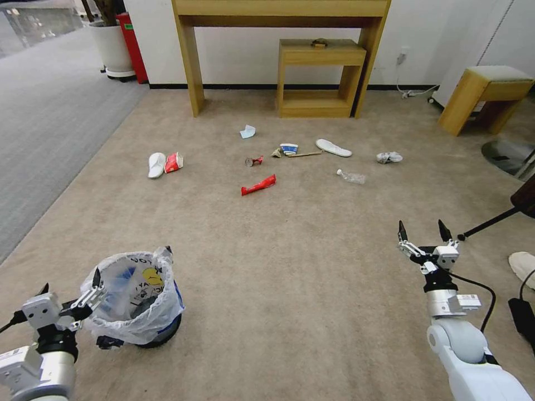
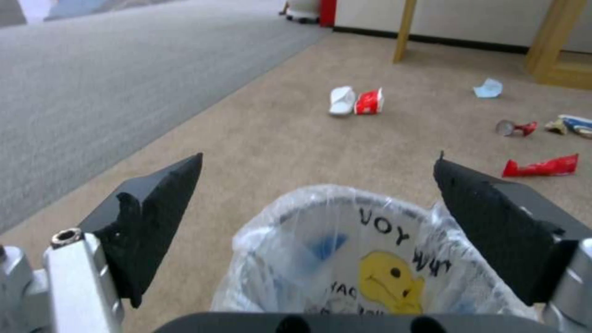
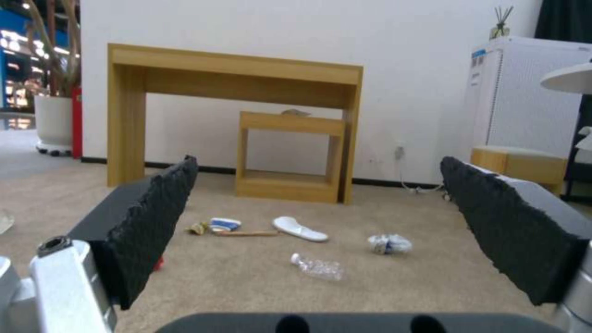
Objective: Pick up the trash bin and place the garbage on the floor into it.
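Down low, the spread left hand (image 1: 69, 301) partly hides the trash bin (image 1: 136, 303); the right hand (image 1: 425, 233) hangs released.

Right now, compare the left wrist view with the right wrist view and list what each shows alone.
Left wrist alone: the trash bin between the open left gripper fingers, a white slipper, red wrappers and the grey striped carpet.
Right wrist alone: the clear bottle, white wad, wooden stick, framed by the open right gripper.
Both: beige floor and the paper cup.
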Robot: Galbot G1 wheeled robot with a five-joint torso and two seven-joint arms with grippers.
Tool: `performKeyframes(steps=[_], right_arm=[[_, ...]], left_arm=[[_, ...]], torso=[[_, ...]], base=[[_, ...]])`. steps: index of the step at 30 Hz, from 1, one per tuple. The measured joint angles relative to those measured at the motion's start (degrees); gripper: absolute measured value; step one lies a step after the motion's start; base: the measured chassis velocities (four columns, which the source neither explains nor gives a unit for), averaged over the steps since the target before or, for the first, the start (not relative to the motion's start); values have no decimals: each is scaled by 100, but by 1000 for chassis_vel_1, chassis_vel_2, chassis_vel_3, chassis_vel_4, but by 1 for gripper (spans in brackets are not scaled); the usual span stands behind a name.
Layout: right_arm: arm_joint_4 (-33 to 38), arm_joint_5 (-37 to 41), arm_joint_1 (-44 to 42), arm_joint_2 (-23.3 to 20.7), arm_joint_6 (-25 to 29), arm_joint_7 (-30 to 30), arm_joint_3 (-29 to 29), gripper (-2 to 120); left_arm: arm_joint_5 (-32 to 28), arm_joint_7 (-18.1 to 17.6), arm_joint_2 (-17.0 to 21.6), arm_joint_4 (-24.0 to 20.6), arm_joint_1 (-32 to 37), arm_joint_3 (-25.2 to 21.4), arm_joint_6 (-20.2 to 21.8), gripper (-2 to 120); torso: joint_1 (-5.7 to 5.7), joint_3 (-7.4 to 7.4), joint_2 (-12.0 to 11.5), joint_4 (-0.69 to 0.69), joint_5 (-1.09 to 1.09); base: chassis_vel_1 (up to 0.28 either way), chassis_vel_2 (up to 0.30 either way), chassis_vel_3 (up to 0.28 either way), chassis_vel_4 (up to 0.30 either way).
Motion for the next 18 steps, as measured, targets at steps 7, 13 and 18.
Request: performKeyframes(steps=[7, 13, 18], right_arm=[[-92, -1, 50, -16, 26, -33, -34, 100], [-110, -7, 44, 7, 28, -44, -78, 100], [-145, -28, 59, 37, 34, -54, -99, 100]], left_arm=[[85, -24, -17, -45, -10, 17, -48, 99], [-30, -59, 12, -94, -14, 39, 68, 99], [-284, -123, 221, 284, -62, 11, 161, 99]], torso=[[0, 0, 0, 0, 0], [0, 0, 0, 0, 0], [0, 0, 0, 0, -2]], base=[[0, 0, 0, 0], [0, 0, 0, 0], [0, 0, 0, 0]])
